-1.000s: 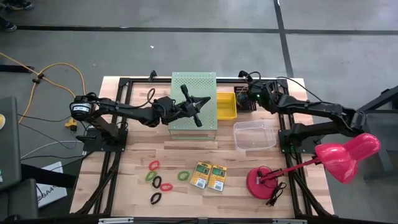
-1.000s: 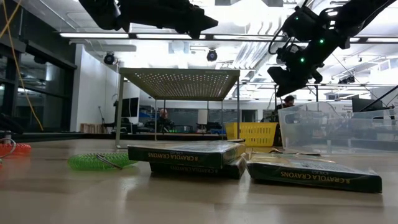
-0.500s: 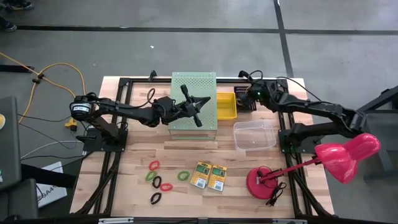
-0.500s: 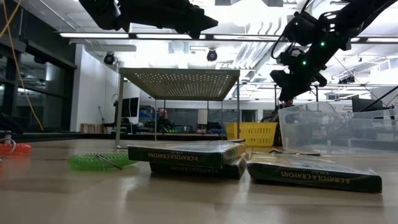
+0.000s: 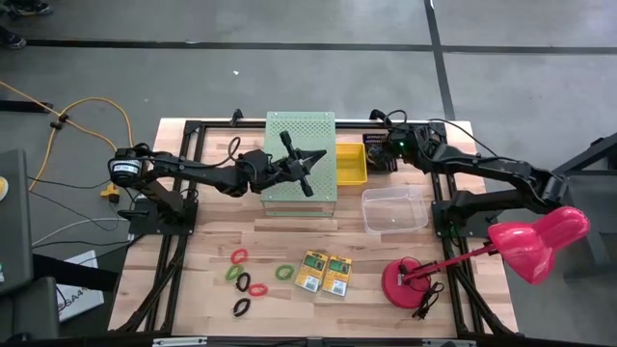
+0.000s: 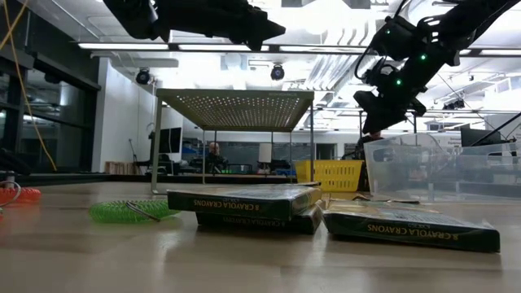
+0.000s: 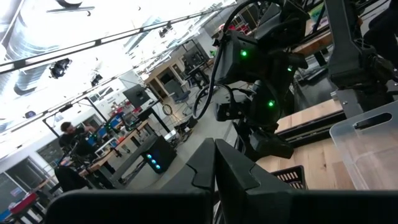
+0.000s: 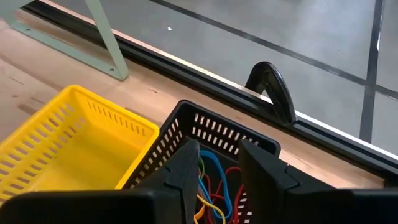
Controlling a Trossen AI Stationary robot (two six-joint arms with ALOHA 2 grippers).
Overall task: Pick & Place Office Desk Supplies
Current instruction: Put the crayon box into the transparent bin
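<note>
Several elastic band loops, red (image 5: pixel 238 255), green (image 5: pixel 284 273) and black (image 5: pixel 241 307), lie flat on the wooden table near its front left. Beside them lie three flat crayon boxes (image 5: pixel 309 273) (image 5: pixel 336 275); the low view shows them close up (image 6: pixel 244 202). My left gripper (image 5: pixel 313 159) hovers shut above the pale-green perforated box (image 5: pixel 284 125). My right gripper (image 8: pixel 214 165) stands open over a black basket (image 8: pixel 211 124) at the far edge. The basket holds several coloured bands (image 8: pixel 211 180). Nothing shows between the right fingers.
A yellow basket (image 5: pixel 350 164) sits next to the black basket (image 5: pixel 383 162). A clear plastic tub (image 5: pixel 395 210) stands at the right middle. A pink desk lamp (image 5: pixel 535 241) with a red base (image 5: pixel 405 281) stands at the front right. People show in the room behind.
My right gripper has dipped a little and turned slightly above the black basket. The loops and crayon boxes lie where they were.
</note>
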